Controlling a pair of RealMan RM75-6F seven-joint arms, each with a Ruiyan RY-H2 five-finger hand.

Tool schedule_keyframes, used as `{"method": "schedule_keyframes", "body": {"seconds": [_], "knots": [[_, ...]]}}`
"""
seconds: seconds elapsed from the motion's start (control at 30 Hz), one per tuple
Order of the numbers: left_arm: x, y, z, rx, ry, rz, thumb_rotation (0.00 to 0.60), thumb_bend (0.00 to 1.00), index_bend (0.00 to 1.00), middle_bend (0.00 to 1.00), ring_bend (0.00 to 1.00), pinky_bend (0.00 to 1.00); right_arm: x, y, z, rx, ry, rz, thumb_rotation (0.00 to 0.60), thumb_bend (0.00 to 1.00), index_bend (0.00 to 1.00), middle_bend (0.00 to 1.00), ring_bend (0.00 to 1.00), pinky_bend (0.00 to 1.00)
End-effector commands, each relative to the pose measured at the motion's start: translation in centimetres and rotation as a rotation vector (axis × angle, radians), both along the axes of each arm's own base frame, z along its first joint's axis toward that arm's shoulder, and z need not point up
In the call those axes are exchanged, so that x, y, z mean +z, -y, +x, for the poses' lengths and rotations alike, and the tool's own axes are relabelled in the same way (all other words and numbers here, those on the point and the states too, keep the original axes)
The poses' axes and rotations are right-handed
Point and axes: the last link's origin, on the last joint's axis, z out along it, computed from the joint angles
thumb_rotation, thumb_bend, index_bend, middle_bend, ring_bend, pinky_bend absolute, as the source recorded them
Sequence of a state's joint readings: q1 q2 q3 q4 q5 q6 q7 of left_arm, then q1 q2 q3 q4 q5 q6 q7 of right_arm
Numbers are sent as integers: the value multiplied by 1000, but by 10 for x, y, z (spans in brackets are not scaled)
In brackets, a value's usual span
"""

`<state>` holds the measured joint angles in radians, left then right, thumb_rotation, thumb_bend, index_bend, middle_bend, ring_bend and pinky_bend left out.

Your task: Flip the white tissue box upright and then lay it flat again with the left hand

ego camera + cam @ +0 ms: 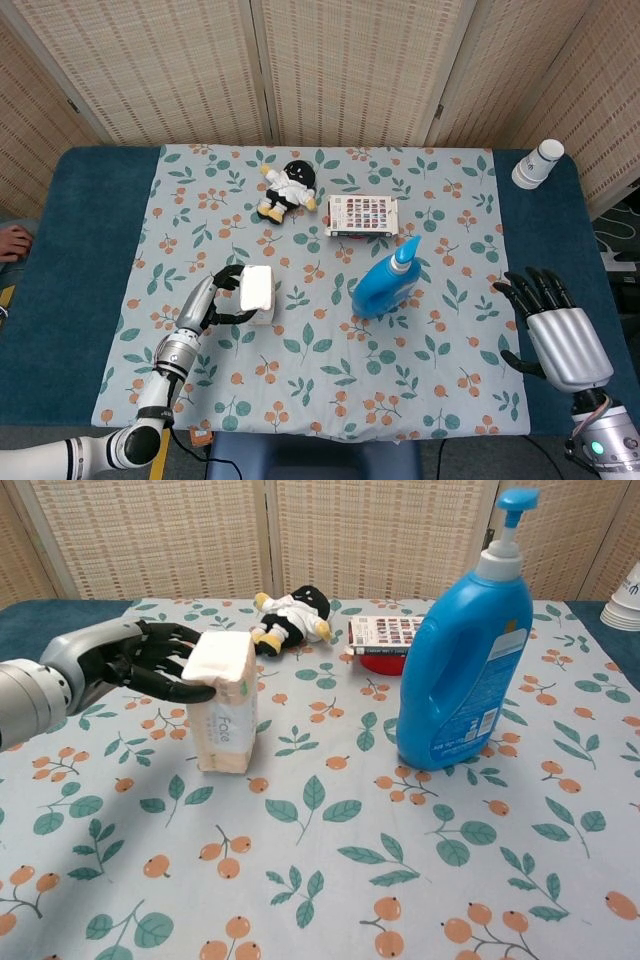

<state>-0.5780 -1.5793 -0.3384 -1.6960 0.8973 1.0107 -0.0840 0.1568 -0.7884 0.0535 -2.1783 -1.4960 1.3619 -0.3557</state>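
Observation:
The white tissue box [224, 705] stands upright on its short end on the floral cloth, left of centre; in the head view the box [257, 291] shows its top face. My left hand [128, 662] grips its upper part, dark fingers [178, 684] wrapped over the top edge and near side. In the head view the left hand [208, 302] lies just left of the box. My right hand [552, 325] hovers over the blue table edge at the right, fingers spread, holding nothing.
A blue pump bottle [467, 655] stands right of the box. Behind lie a black-and-white plush doll [288, 617], a patterned card box [362, 214] on a red bowl [382, 662], and stacked paper cups [538, 163] at the far right corner.

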Motion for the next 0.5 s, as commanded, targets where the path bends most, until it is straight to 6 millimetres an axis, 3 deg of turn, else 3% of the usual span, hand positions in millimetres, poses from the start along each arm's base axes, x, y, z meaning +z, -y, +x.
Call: {"method": "schedule_keyframes", "body": {"seconds": [0.03,0.13,0.23,0.37,0.43,0.5], "knots": [[1,-2,-5,1,-1,-5,600,242,432,548,284,276,0,0,0,-1,0,2,600,115,173,107,0,63],[1,-3,-6,-1,-1,-10,600,230,420,536,273,273,-1,0,0,0,1,2,600,115,173,107,0,63],[-2,-1,-8,-6,-7,-54,600,212,340,472,223,257,-1,0,0,0,2,2,600,115,172,107,0,63],[-3,0,-11,-14,-24,-151,600,166,5,117,8,147,0,0,1,2,3,0,600,115,173,107,0,63],[-1,-1,-11,-15,-27,-157,600,160,0,27,0,123,0,0,1,1,2,0,600,114,173,107,0,63],[0,-2,-11,-16,-27,-157,600,157,0,0,0,114,0,0,1,1,1,-1,600,115,173,107,0,63]]}}
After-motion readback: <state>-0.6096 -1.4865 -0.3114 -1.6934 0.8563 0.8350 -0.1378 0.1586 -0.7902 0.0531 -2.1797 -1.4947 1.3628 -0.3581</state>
